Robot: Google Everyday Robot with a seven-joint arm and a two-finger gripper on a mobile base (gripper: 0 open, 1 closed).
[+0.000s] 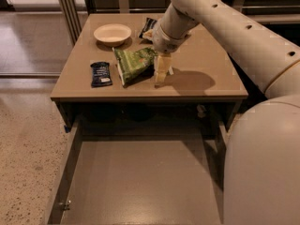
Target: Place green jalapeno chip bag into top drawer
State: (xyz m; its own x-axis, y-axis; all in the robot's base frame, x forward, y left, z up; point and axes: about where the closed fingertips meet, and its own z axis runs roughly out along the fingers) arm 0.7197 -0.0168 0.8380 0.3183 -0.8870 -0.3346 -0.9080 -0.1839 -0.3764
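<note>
Tan and square, the counter [206, 55] carries the green jalapeno chip bag [133, 64] left of its middle, lying flat with its long side running from the front left toward the back right. The end effector [160, 78] slants down at the bag's right edge, just beside it and perhaps touching it, low over the counter; whether it is spread or closed I cannot tell, and the bag does not look lifted. A shadow lies on the counter to the right of the end effector. The white arm [225, 27] reaches in from the right, across the back of the counter. Left of the bag, near but apart, lies a small dark blue snack bar wrapper [101, 74]. Behind the bag stands a shallow white bowl [112, 33], and to the bowl's right a dark navy chip bag [149, 28] is partly hidden by the arm. Below the front edge of the counter the top drawer [140, 182] stands pulled out, its flat grey-brown bottom bare. Speckled floor [28, 125] shows at the left.
</note>
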